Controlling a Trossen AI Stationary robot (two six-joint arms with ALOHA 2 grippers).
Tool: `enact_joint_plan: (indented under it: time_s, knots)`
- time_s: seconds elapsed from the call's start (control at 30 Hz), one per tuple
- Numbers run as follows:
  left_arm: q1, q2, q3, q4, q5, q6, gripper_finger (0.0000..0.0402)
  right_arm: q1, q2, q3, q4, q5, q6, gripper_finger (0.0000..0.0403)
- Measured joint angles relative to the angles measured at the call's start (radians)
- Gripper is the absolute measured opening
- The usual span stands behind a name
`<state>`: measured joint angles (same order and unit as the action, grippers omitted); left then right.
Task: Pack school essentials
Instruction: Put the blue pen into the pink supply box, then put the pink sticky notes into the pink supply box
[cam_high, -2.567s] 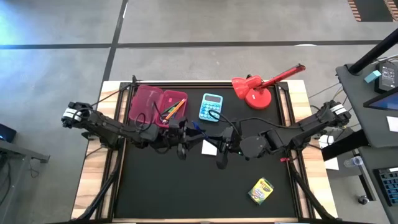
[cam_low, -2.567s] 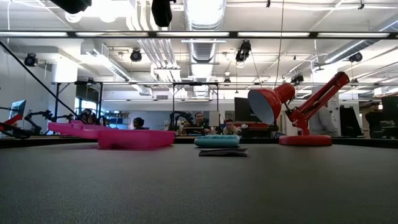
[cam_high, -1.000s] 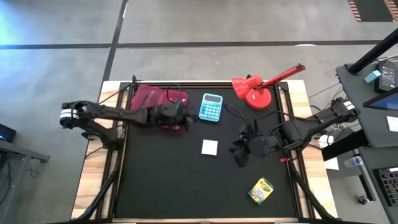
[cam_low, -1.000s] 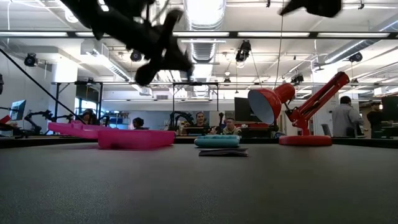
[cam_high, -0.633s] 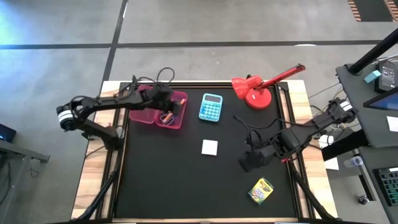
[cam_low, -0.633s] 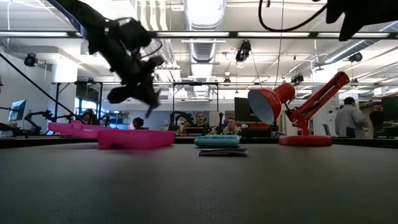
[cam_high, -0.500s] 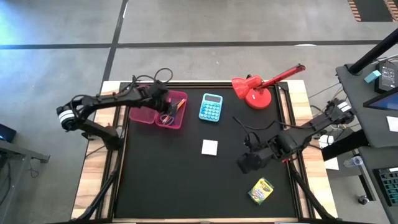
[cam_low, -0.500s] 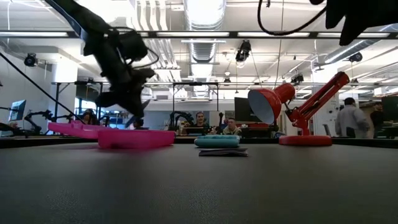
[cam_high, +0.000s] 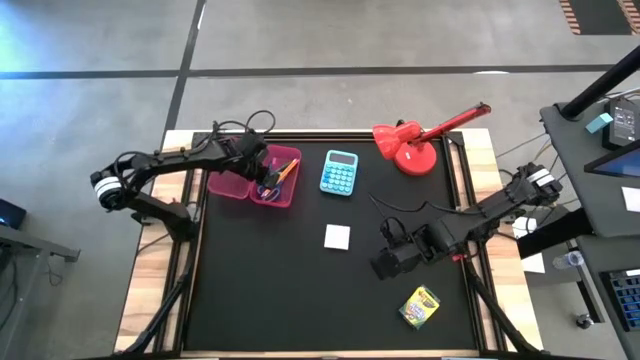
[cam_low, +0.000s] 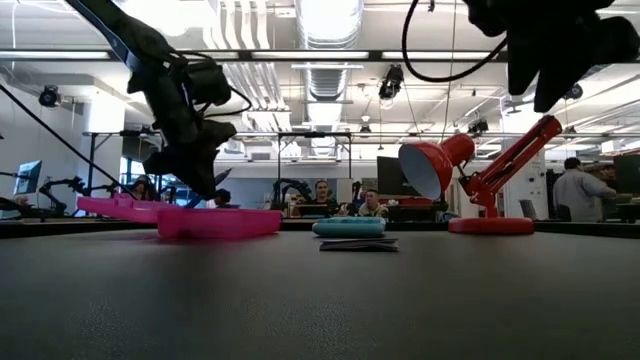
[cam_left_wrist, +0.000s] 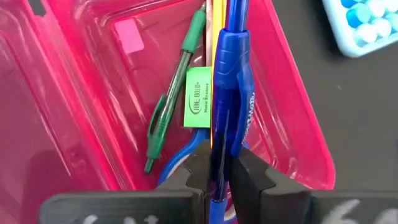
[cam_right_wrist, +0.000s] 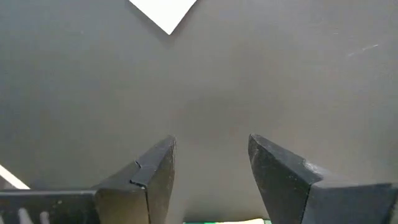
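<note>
Blue pen going into the pink case

Black surface (cam_high: 280, 300) with pink case (cam_high: 252, 172) open at the far left; left hand (cam_left_wrist: 217, 177) over it, pinched shut on the pen (cam_left_wrist: 229, 93), above green marker (cam_left_wrist: 174, 93) and eraser (cam_left_wrist: 198, 107). Right hand (cam_right_wrist: 211, 168) half open, holding nothing, hovering between white pad (cam_high: 338, 236) and crayon box (cam_high: 420, 306).

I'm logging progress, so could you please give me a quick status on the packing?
Left gripper shut on blue pen, over pink case. Right gripper open, empty, between white pad and crayon box. Nothing in the way.
</note>
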<state>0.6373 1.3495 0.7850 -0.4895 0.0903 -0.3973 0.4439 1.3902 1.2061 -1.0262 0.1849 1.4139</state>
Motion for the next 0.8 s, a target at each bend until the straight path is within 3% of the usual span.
enact_joint_plan:
  time_s: [0.13, 0.5, 0.67, 0.8]
  knots:
    - [0.000, 0.000, -0.001, 0.016, -0.032, 0.017, 0.0033, -0.019, 0.002, 0.000, 0.043, 0.001, -0.018, 0.0189]
    - [0.003, 0.000, 0.029, 0.038, -0.041, 0.070, 0.0150, -0.059, 0.007, 0.000, 0.137, 0.001, -0.078, 0.0189]
    - [-0.018, -0.024, 0.050, 0.061, 0.102, 0.107, 0.0163, -0.061, 0.007, -0.008, 0.146, 0.055, -0.040, 0.0189]
    - [-0.120, -0.053, 0.032, 0.125, 0.212, 0.132, 0.0163, -0.070, 0.007, -0.028, 0.154, 0.078, -0.019, 0.0189]
